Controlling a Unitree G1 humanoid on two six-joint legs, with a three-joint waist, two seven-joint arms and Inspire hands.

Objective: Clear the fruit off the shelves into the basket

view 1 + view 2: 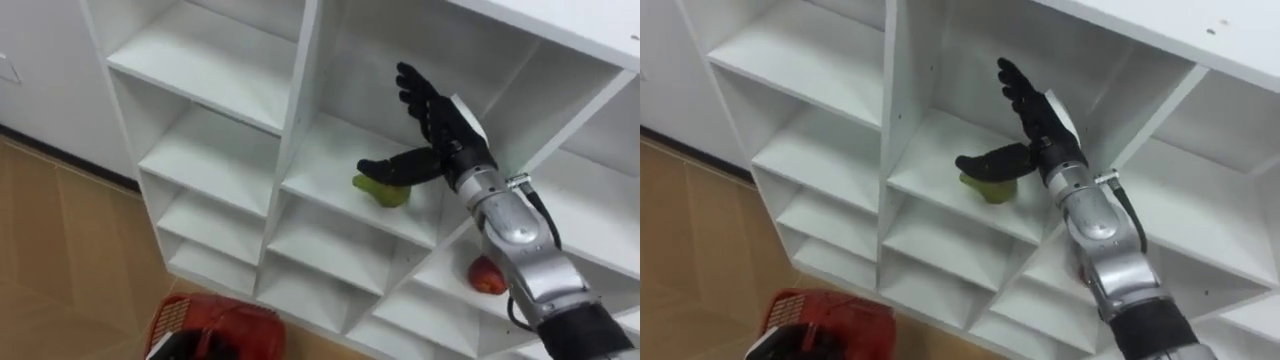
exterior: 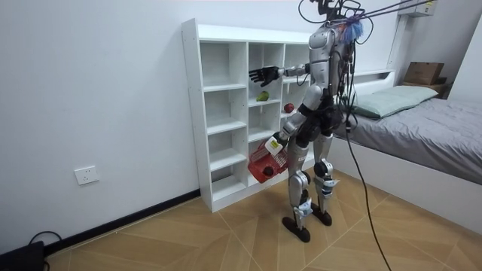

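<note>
I am reaching my right hand (image 1: 445, 125) into a middle compartment of the white closet (image 1: 300, 120), arm stretched up and forward from the lower right. Its fingers are pointing roughly level into the compartment and held apart from the thumb, which is sticking out sideways to my left, just above the green fruit (image 1: 383, 190); I cannot tell whether it is touching. The fruit is lying on that compartment's shelf, wider than tall, its long axis running left to right. A red fruit (image 1: 487, 277) is sitting one compartment lower, to the right. A red basket (image 1: 215, 320) is hanging at my left hand (image 2: 277, 141); its grip I cannot tell.
</note>
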